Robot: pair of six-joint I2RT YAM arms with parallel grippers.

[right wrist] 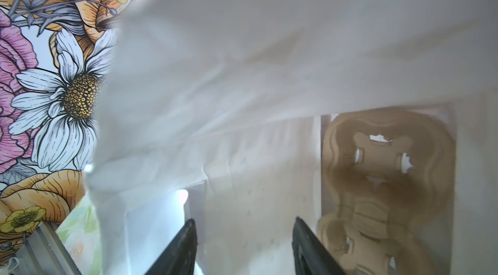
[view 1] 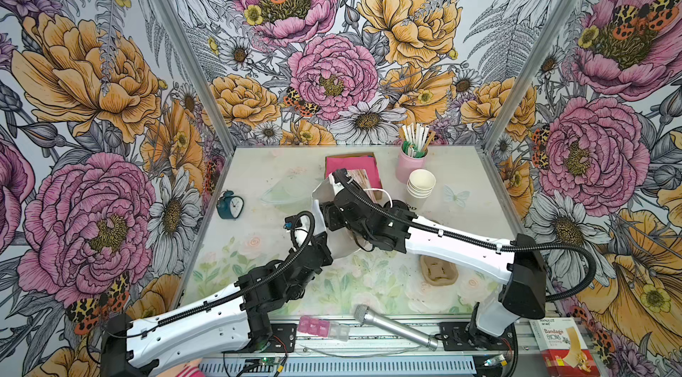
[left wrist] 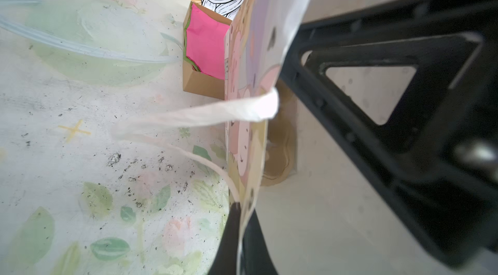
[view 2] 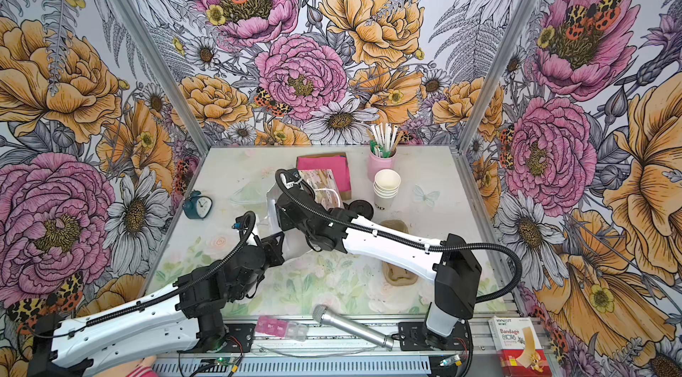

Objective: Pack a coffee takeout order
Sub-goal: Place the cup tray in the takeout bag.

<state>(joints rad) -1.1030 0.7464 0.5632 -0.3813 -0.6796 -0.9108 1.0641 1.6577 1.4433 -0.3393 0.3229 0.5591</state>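
Note:
A paper bag [view 1: 318, 205], floral outside and white inside, lies tilted at the table's middle. My left gripper [left wrist: 239, 210] is shut on its rim beside the white cord handle [left wrist: 215, 114]. My right gripper [right wrist: 245, 221] reaches into the bag [right wrist: 242, 71], open with nothing between its fingers. A brown pulp carrier [right wrist: 385, 166] sits at the bag's bottom. White paper cups [view 1: 420, 183] stand stacked at the back right. The black lid [view 1: 398, 205] lies beside them. Pink napkins [view 1: 352, 164] fill a brown box behind the bag.
Another pulp carrier [view 1: 439, 271] lies under my right forearm. A pink jar of stirrers [view 1: 410, 163] stands at the back. A teal clock [view 1: 229, 205] is at the left. A microphone [view 1: 395, 327] lies along the front edge.

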